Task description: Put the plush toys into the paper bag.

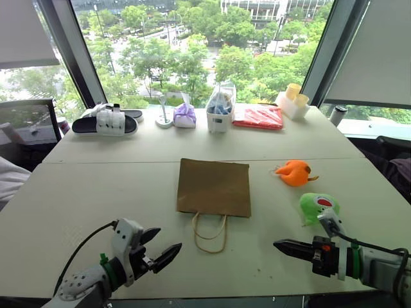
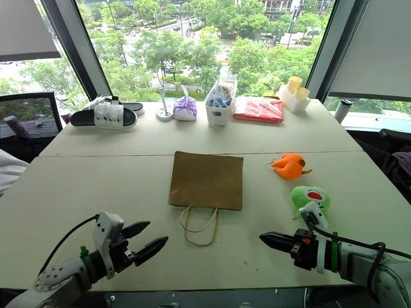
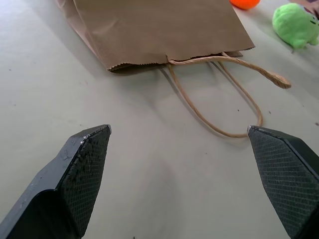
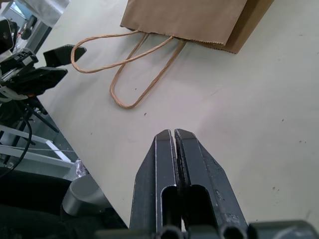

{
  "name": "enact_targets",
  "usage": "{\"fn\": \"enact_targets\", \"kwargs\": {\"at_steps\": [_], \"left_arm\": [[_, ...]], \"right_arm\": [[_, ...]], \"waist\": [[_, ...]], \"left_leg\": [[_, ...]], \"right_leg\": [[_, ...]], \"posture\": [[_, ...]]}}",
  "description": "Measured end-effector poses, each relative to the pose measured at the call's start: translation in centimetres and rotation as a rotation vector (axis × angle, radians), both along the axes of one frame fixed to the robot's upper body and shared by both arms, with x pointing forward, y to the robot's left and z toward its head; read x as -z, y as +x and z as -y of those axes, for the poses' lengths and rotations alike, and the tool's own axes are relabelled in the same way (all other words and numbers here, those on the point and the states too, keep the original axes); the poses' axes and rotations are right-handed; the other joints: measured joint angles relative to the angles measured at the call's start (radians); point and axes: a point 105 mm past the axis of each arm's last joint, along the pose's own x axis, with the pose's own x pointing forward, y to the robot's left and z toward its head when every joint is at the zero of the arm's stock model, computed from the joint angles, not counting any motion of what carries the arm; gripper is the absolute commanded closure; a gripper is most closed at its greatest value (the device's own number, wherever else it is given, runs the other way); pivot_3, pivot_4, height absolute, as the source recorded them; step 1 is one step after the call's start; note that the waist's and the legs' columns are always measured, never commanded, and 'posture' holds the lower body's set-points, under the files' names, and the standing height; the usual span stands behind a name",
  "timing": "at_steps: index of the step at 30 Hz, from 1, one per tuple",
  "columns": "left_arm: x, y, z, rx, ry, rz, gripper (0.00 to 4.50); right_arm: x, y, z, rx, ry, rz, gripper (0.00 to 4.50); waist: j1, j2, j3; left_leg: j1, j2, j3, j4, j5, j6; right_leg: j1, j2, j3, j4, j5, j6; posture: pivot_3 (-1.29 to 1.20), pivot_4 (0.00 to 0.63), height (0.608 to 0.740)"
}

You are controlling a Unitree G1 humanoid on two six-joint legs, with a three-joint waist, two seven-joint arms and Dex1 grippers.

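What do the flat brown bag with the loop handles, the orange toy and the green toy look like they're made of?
The flat brown bag looks like matte kraft paper, with crisp creases and a serrated mouth edge. Its loop handles look like twisted paper twine. The orange toy and the green toy look like soft plush fabric: rounded and fuzzy, without shine.

Two plush toys lie at right of the frame: one orange plush toy [image 1: 294, 172] and one green plush toy [image 1: 317, 206]. One paper bag [image 1: 214, 187] lies at centre with two twine handles [image 1: 210, 233]. Along the upper edge: two sandals [image 1: 106, 122], one purple pouch [image 1: 185, 115], one red packet [image 1: 258, 117], one clear bin [image 1: 220, 109].
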Motion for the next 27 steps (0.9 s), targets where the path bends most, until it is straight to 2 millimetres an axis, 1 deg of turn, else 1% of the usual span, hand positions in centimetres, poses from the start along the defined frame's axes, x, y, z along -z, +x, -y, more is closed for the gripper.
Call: {"fn": "enact_targets", "kwargs": {"at_steps": [7,12,15,17,18,19,20,21,23,24,25,27], "left_arm": [[-0.3,0.5,-0.3,0.014,0.001,0.031,0.0],[-0.5,1.4,-1.5,0.016,0.039,0.042,0.0],[-1.4,2.5,-2.1,0.038,0.092,0.09,0.0],[-2.3,3.5,-2.4,0.098,0.177,0.142,0.0],[-3.1,4.3,-2.3,0.152,0.242,0.187,0.0],[-4.0,5.0,-2.0,0.197,0.289,0.236,0.0],[-5.1,6.0,-1.3,0.26,0.336,0.304,0.0],[-5.8,6.6,-0.7,0.296,0.357,0.35,0.0],[-6.6,7.9,0.9,0.382,0.369,0.412,0.0],[-6.5,8.2,1.6,0.431,0.385,0.426,0.0],[-5.9,8.3,2.2,0.494,0.418,0.433,0.0],[-4.6,8.2,2.9,0.602,0.489,0.442,0.0]], "right_arm": [[0.2,0.1,0.0,0.004,-0.01,0.01,4.46],[0.3,0.2,-0.3,0.022,0.001,0.027,4.46],[0.2,0.2,-0.6,0.03,0.004,0.039,4.46],[0.0,0.2,-0.8,0.029,-0.003,0.053,4.46],[-0.3,0.3,-1.0,0.024,-0.007,0.067,4.46],[-0.7,0.3,-1.2,0.019,-0.005,0.08,4.46],[-1.1,0.5,-1.4,0.017,-0.004,0.097,4.46],[-1.4,0.8,-1.5,0.015,-0.006,0.114,4.46],[-1.9,1.1,-1.8,0.031,-0.012,0.147,4.46],[-2.0,1.1,-2.0,0.044,-0.005,0.158,4.46],[-1.9,1.1,-2.2,0.057,-0.003,0.161,4.46],[-1.7,0.9,-2.2,0.09,-0.002,0.162,4.46]], "waist": [[0.001,0.0,0.0],[0.0,0.0,0.0],[0.001,0.0,0.0],[0.004,0.0,0.0],[0.006,0.0,0.0],[0.006,0.0,0.0],[0.01,0.0,0.0],[0.011,0.0,0.0],[0.015,0.0,0.0],[0.016,0.0,0.0],[0.016,0.0,0.0],[0.012,0.0,0.0]], "left_leg": [[0.0,0.0,0.0,0.0,0.0,0.0],[0.0,0.0,0.0,0.0,0.0,0.0],[0.0,0.0,0.0,0.0,0.0,0.0],[0.0,0.0,-0.001,0.0,0.0,0.0],[0.0,-0.001,-0.001,0.001,0.0,0.0],[0.0,-0.001,-0.001,0.001,0.0,0.0],[0.0,-0.001,0.0,0.001,0.0,0.0],[0.0,-0.001,0.0,0.001,0.0,0.0],[0.0,-0.001,0.0,0.001,0.0,0.0],[0.0,-0.001,0.0,0.0,0.0,0.0],[0.0,-0.001,0.0,0.0,0.0,0.0],[0.0,-0.001,0.0,-0.003,0.0,0.0]], "right_leg": [[0.0,0.0,0.0,0.0,0.0,0.0],[0.0,0.0,0.0,0.0,0.0,0.0],[0.0,0.0,0.0,0.0,0.0,0.0],[0.0,0.001,0.0,0.001,0.0,0.0],[0.0,0.001,0.0,0.001,0.0,0.0],[0.0,0.001,0.0,0.001,0.0,0.0],[0.0,0.001,0.0,0.001,0.0,0.0],[0.0,0.001,0.0,0.0,0.0,0.0],[0.0,0.001,0.0,0.0,0.001,0.001],[0.0,0.001,0.0,0.001,0.001,0.001],[-0.001,0.001,0.0,0.001,0.002,0.004],[-0.002,0.001,0.0,0.001,0.003,0.004]], "posture": [[0.0,0.15,0.74],[0.0,0.15,0.74],[0.0,0.15,0.74],[0.0,0.15,0.74],[0.0,0.15,0.74],[0.0,0.15,0.74],[0.0,0.15,0.74],[0.0,0.15,0.74],[0.0,0.15,0.74],[0.0,0.15,0.74],[0.0,0.15,0.74],[0.0,0.15,0.74]]}}
